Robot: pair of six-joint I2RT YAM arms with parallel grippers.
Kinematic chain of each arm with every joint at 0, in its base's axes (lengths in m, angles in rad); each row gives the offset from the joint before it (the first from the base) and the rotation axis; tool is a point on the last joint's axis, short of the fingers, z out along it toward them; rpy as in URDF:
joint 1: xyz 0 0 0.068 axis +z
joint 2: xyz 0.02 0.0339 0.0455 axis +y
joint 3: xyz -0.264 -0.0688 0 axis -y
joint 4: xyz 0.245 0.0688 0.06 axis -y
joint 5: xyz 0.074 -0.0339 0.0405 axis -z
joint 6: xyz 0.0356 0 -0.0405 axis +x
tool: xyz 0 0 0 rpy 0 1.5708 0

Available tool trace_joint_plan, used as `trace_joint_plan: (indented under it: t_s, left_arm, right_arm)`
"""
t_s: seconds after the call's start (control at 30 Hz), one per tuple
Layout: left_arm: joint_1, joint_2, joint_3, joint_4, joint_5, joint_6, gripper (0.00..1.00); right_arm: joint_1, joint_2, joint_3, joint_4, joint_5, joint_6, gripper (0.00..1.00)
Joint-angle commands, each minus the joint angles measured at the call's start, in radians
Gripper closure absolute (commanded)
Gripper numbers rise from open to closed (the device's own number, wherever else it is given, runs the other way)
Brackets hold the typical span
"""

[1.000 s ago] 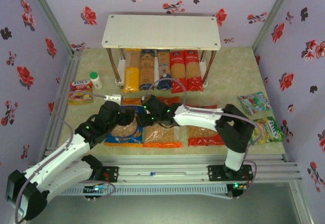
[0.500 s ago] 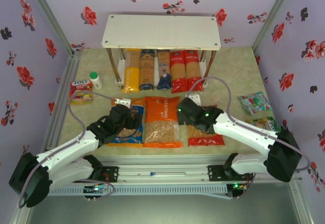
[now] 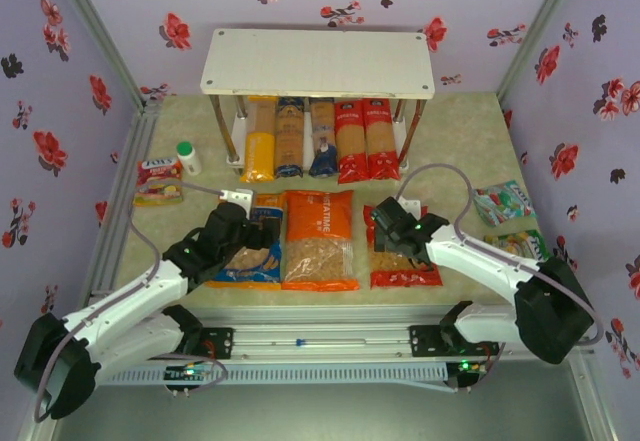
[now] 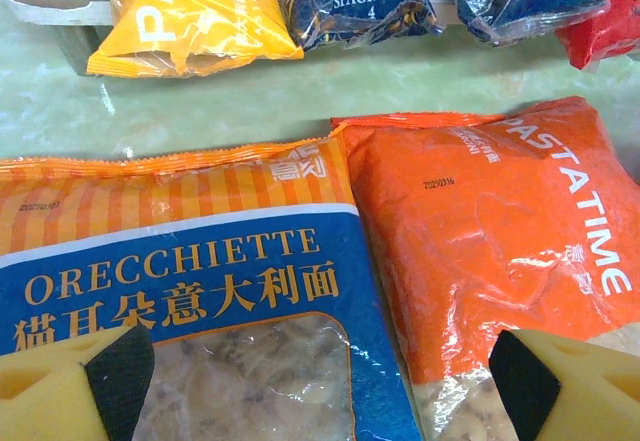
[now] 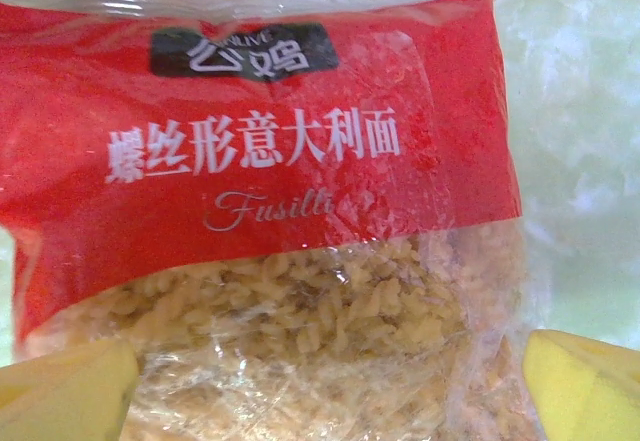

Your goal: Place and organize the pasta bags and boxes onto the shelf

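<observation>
Green marbled table (image 3: 450,141), flowered lilac walls (image 3: 590,91); left gripper (image 4: 320,381) and right gripper (image 5: 325,371) gape over bags (image 3: 405,275) near its front edge.

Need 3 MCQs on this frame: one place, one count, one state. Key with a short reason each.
1. Where on the shelf do the five spaghetti packs lie?
A. On its top board
B. On its lower tier, under the top board
C. Hanging from its legs

2. How many wide pasta bags lie on the table in front of the shelf?
A. One
B. Two
C. Three

3. The right pincer above the red bag is:
A. Open, holding nothing
B. Shut on the bag
C. Shut on a spaghetti pack

Key:
1 B: the packs lie side by side beneath the top board.
2 C: blue-orange, orange and red bags lie in a row.
3 A: its fingers stand wide apart, with the bag lying flat below.
</observation>
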Motion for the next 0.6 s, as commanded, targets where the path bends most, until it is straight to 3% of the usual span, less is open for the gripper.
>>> trace_joint_plan:
  t_s: [0.0,0.37,0.57]
  left_arm:
    - [0.016,-0.018,-0.017,0.001,0.007,-0.007,0.08]
    - [0.033,-0.001,-0.011,0.021,0.008,0.002,0.08]
    - [0.038,0.003,-0.013,0.029,0.012,0.004,0.09]
  right_arm:
    - [-0.031,0.013,-0.033,0.031,-0.054,0.012,0.01]
    - [-0.062,0.145,-0.055,0.083,-0.21,-0.018,0.01]
    - [-0.063,0.199,-0.066,0.094,-0.257,-0.024,0.23]
